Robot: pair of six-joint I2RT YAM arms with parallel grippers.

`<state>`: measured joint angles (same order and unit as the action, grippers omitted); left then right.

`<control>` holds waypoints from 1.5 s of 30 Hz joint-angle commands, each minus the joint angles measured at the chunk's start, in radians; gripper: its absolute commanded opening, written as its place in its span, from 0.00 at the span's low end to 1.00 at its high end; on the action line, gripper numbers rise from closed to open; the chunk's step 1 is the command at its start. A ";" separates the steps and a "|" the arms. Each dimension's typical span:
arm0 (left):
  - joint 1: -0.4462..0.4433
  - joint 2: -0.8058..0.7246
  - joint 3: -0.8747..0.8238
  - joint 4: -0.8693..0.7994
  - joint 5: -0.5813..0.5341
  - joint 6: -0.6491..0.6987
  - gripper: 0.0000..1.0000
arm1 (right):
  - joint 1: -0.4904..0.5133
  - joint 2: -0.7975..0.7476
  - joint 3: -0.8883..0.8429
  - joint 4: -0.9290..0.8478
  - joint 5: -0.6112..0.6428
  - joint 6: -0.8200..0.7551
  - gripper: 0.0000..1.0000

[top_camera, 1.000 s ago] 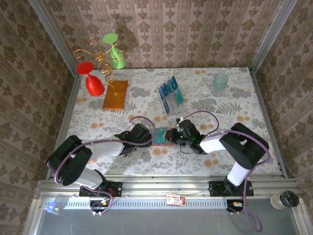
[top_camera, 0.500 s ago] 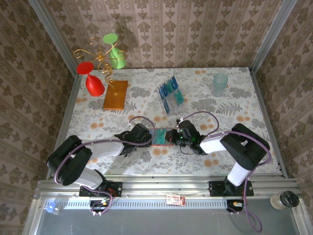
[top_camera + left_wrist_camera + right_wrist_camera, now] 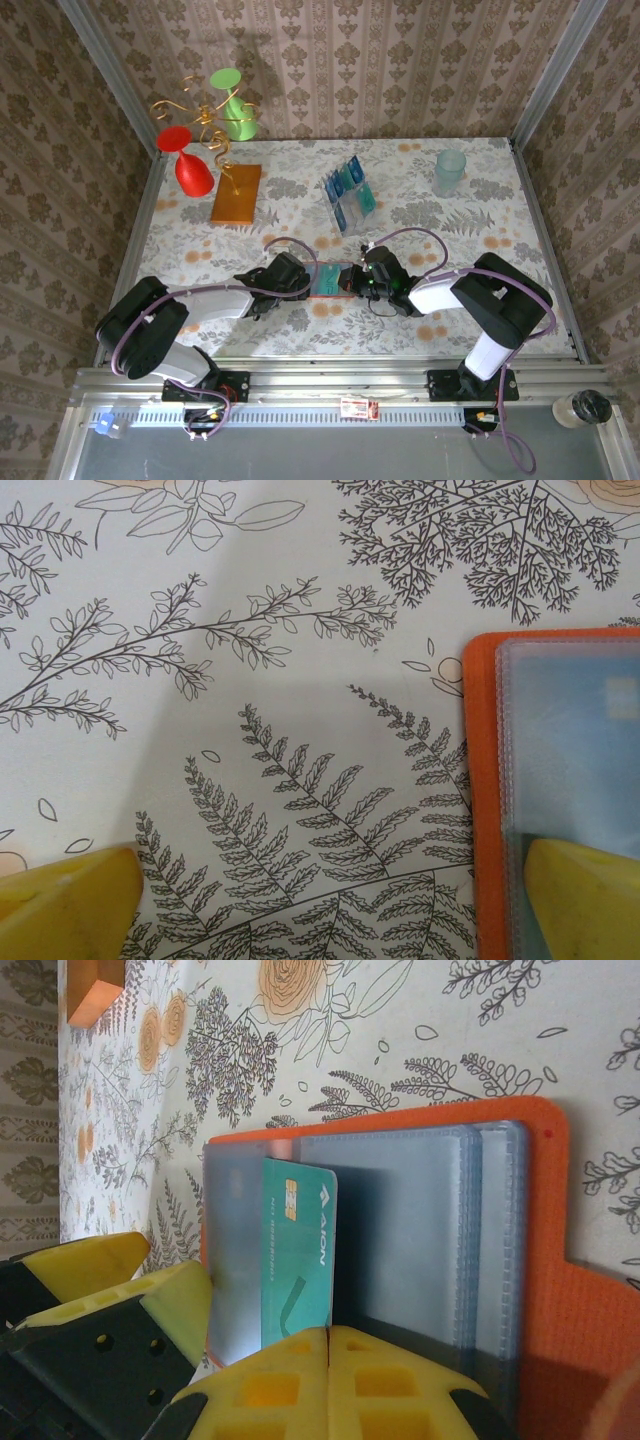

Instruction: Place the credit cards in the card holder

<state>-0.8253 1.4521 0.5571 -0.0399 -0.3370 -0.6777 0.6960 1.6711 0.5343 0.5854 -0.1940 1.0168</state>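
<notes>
Right wrist view: blocky yellow right gripper (image 3: 328,1335), pads pressed together on the short edge of a thin, glossy teal card (image 3: 298,1250), laid against the ribbed grey-blue plastic pockets of the opened, round-cornered orange wallet (image 3: 560,1290) on the fern-printed tablecloth (image 3: 200,600). Left gripper (image 3: 325,900) spread wide, holding nothing, one pad on a pocket, the other on cloth.

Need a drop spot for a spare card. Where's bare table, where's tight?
Bare: between clear rack and cup; between cup and right arm. Crowded: centre, left gripper and right gripper at card holder; back left, goblets and orange slab.
</notes>
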 commanded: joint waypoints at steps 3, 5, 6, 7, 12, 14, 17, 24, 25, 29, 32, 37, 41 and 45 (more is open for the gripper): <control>-0.005 0.005 -0.020 -0.025 0.006 -0.014 1.00 | 0.009 0.026 0.044 -0.070 -0.007 -0.035 0.00; -0.005 0.004 -0.020 -0.023 0.007 -0.014 1.00 | 0.010 0.034 0.054 -0.076 -0.016 -0.037 0.00; -0.005 0.005 -0.020 -0.021 0.007 -0.015 1.00 | 0.009 0.038 0.061 -0.081 -0.020 -0.038 0.00; -0.005 0.005 -0.020 -0.021 0.007 -0.016 1.00 | 0.009 0.042 0.065 -0.082 -0.023 -0.038 0.00; -0.005 0.003 -0.020 -0.018 0.010 -0.014 1.00 | 0.014 0.070 0.079 -0.087 -0.039 -0.037 0.00; -0.005 0.001 -0.019 -0.020 0.011 -0.012 1.00 | 0.016 0.079 0.090 -0.094 -0.047 -0.039 0.00; -0.002 -0.013 -0.010 -0.032 0.012 -0.004 1.00 | 0.016 0.077 0.120 -0.156 -0.063 -0.071 0.00; 0.045 -0.065 0.000 -0.057 0.019 0.023 1.00 | 0.011 -0.003 0.256 -0.459 -0.041 -0.235 0.31; 0.051 -0.068 0.000 -0.058 0.021 0.027 1.00 | 0.011 -0.011 0.271 -0.489 -0.032 -0.251 0.33; 0.075 -0.068 -0.010 -0.058 0.029 0.036 1.00 | 0.010 -0.022 0.331 -0.596 0.000 -0.317 0.33; 0.084 -0.065 -0.021 -0.053 0.029 0.037 1.00 | 0.009 -0.002 0.376 -0.645 0.000 -0.348 0.25; 0.091 -0.054 -0.035 -0.040 0.033 0.036 1.00 | 0.011 0.056 0.427 -0.672 -0.027 -0.372 0.14; 0.096 -0.042 -0.039 -0.028 0.036 0.038 1.00 | 0.017 0.098 0.454 -0.679 -0.037 -0.380 0.11; 0.099 -0.029 -0.036 -0.016 0.039 0.042 1.00 | 0.025 0.136 0.473 -0.685 -0.038 -0.384 0.10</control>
<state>-0.7326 1.4036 0.5301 -0.0666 -0.3099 -0.6571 0.7097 1.7767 0.9718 -0.0601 -0.2203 0.6567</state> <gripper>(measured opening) 0.999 0.103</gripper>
